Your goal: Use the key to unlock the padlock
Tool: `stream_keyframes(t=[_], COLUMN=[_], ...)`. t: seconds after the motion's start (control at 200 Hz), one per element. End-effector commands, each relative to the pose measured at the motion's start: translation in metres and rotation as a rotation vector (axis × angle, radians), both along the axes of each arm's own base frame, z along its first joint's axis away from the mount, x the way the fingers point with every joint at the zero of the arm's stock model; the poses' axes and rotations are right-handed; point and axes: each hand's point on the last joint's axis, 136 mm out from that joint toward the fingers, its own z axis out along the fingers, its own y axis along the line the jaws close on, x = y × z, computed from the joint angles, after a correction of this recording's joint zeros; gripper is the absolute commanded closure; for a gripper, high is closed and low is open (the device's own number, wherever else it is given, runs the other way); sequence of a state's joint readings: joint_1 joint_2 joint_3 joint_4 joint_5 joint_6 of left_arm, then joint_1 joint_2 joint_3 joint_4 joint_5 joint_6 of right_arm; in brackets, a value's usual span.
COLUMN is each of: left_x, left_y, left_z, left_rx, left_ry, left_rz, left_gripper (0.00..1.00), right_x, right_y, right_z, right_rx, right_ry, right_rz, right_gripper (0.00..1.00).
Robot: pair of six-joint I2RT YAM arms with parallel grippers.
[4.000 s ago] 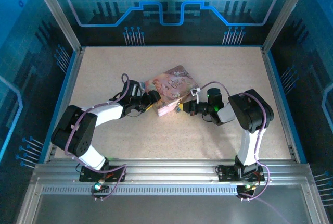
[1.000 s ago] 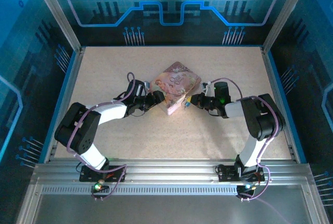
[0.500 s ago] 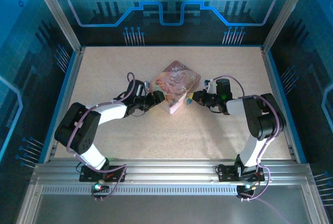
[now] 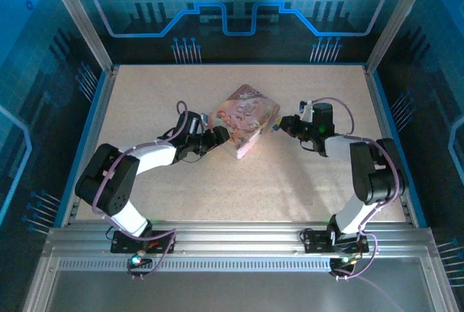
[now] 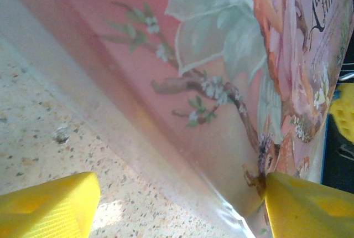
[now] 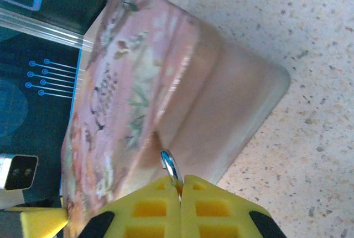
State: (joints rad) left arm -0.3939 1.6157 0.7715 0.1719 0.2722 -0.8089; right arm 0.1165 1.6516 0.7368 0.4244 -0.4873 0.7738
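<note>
Right end effector (image 6: 180, 182) is clenched on the silvery shackle of the padlock (image 6: 168, 163) beside the pink tin box (image 6: 166, 77); left end effector (image 5: 180, 196) stands released, straddling its edge.

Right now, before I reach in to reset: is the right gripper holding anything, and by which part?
The right gripper is shut on the padlock, apparently by its shackle; its silvery loop pokes out past the fingertips.

- A pink tin box (image 4: 248, 117) with flower pictures lies cornerwise near the middle of the speckled beige worktop (image 4: 304, 181).
- Blue patterned walls (image 4: 239, 0) stand around.
</note>
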Motion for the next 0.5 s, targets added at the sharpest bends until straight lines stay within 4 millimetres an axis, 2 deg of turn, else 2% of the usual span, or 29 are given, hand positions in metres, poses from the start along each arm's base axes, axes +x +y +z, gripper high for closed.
stream_keyframes(t=[0.0, 0.15, 0.285, 0.43, 0.49], left_x=[-0.019, -0.017, -0.021, -0.032, -0.038], left_y=[0.024, 0.037, 0.055, 0.085, 0.100], left_z=[-0.010, 0.034, 0.071, 0.097, 0.103], left_rx=[0.115, 0.151, 0.181, 0.226, 0.257], left_ry=[0.061, -0.067, -0.176, -0.271, -0.302], left_rz=[0.028, 0.053, 0.088, 0.179, 0.229], left_gripper=[0.21, 0.18, 0.14, 0.10, 0.06], right_x=[-0.011, -0.042, -0.077, -0.121, -0.137], right_y=[-0.011, -0.010, -0.011, -0.011, -0.010], right_z=[0.014, 0.028, 0.039, 0.039, 0.036], right_rx=[-0.070, -0.139, -0.204, -0.263, -0.274], right_ry=[-0.041, -0.042, -0.024, 0.036, 0.073], right_rz=[0.019, 0.101, 0.175, 0.251, 0.281], right_gripper=[1.00, 1.00, 1.00, 1.00, 1.00])
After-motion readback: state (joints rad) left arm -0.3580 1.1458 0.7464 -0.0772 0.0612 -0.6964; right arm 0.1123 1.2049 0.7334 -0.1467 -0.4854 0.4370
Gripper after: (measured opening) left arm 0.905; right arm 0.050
